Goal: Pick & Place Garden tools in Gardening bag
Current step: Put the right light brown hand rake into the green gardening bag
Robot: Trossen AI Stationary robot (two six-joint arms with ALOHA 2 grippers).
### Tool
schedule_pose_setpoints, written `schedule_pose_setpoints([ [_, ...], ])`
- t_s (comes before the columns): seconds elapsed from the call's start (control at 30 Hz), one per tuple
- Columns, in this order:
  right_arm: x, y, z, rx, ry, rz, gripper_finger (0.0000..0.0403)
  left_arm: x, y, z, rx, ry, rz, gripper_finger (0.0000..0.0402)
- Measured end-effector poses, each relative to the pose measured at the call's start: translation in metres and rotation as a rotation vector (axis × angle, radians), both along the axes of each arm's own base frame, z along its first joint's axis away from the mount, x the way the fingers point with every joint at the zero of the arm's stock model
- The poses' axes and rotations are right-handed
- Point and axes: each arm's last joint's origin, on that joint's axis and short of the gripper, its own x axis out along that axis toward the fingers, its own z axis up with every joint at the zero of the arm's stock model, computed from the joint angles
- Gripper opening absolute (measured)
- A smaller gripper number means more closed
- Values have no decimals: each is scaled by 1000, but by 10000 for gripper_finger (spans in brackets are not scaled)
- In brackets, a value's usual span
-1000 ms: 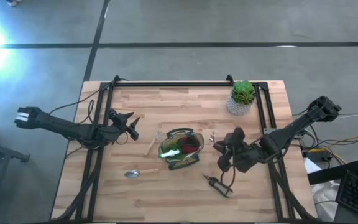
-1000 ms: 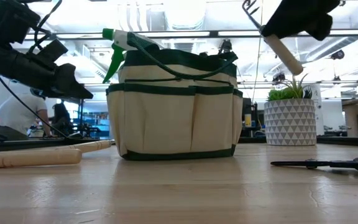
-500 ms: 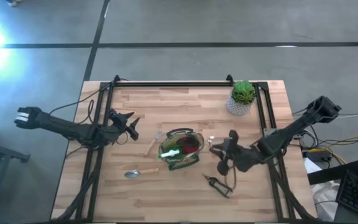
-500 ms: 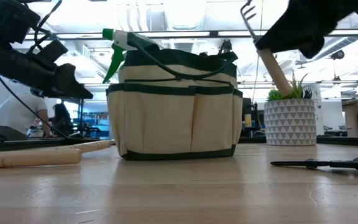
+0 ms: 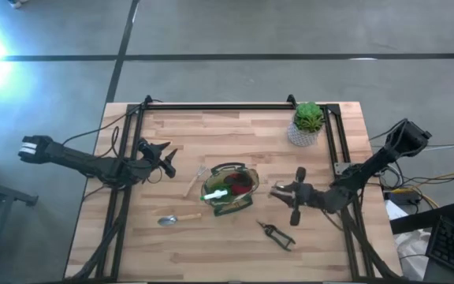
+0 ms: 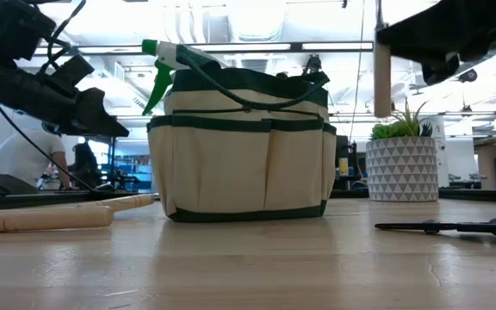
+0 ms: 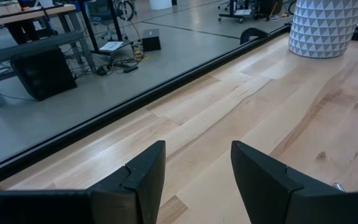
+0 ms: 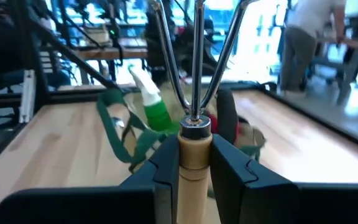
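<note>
Gardening bag (image 5: 230, 189) stands upright mid-tabletop (image 5: 235, 134), olive-tan w/ dark green rim & handles. Inside its mouth: bright green spray bottle (image 5: 217, 193) and a red piece (image 5: 241, 183); in low view the sprayer head (image 6: 158, 65) pokes above the rim.

Right claw (image 5: 284, 192) sits just right of the bag, raised off the tabletop, clenched on the wooden-handled fork (image 8: 194, 112). Right wrist view: fingers (image 8: 166, 163) press both sides of the pale handle, the three metal tines pointing up, the bag behind them. Low view: the handle (image 6: 382, 79) hangs vertical under the claw, in front of the plant pot, apart from the bag.

Pruning shears (image 5: 277, 235) lie flat on the tabletop nearer the front edge, below the right claw & not touched. Trowel (image 5: 169, 220) w/ metal blade lies front-left of the bag. Another wooden-handled tool (image 5: 191, 183) lies just left of the bag.

Left claw (image 5: 168, 162) hovers well left of the bag, released, jaws spread w/ nothing between them; left wrist view shows only bare wood between the fingers (image 7: 145, 180).

Green plant in white patterned pot (image 5: 306, 125) stands at the far right corner.
</note>
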Motion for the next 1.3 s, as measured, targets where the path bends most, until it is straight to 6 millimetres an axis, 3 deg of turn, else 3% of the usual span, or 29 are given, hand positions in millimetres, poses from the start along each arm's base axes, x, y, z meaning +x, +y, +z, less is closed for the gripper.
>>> schedule_pose_setpoints([
  [0.23,0,2,2,-36,-23,83,50,0,0,0,0,0,0,186],
  [0.43,17,10,2,-92,-45,123,50,0,0,0,0,1,0,186],
  [0.7,41,-4,-12,-42,-108,165,50,0,0,0,0,0,0,186],
  [1.0,63,-1,-14,-70,-124,216,50,0,0,0,0,1,0,186],
  [1.3,69,-10,-19,-97,-111,194,50,0,0,0,0,0,0,186],
])
